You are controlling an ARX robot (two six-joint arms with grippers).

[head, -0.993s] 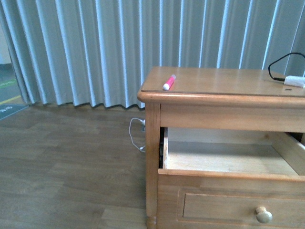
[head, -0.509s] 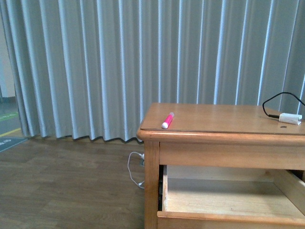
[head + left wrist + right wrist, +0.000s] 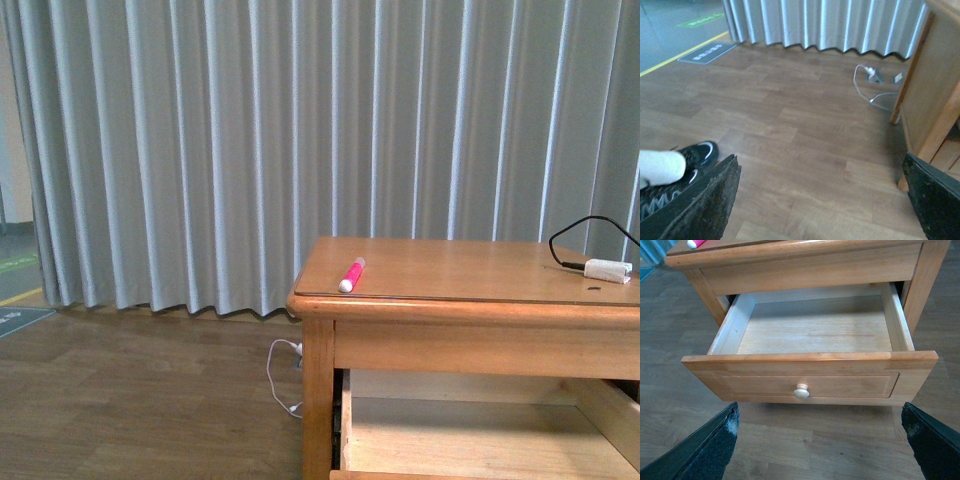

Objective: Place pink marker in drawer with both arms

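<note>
My left fingers [image 3: 702, 202] and right fingers [image 3: 707, 450] are open, empty. The pink marker [image 3: 352, 274] sits near the bench [image 3: 470, 270] edge; one bump may roll it past the drawer [image 3: 790, 357].

The left gripper [image 3: 821, 160] has two matte black fingers [image 3: 705, 205]. They are broad and wedge-shaped, with a rough, grainy surface flecked with pale specks. The right gripper [image 3: 820, 409] has two like fingers [image 3: 927, 445], dark and matte, tapering to blunt corners. Near the tips their inner edges are scuffed grey-white, and the texture looks finely pebbled.
</note>
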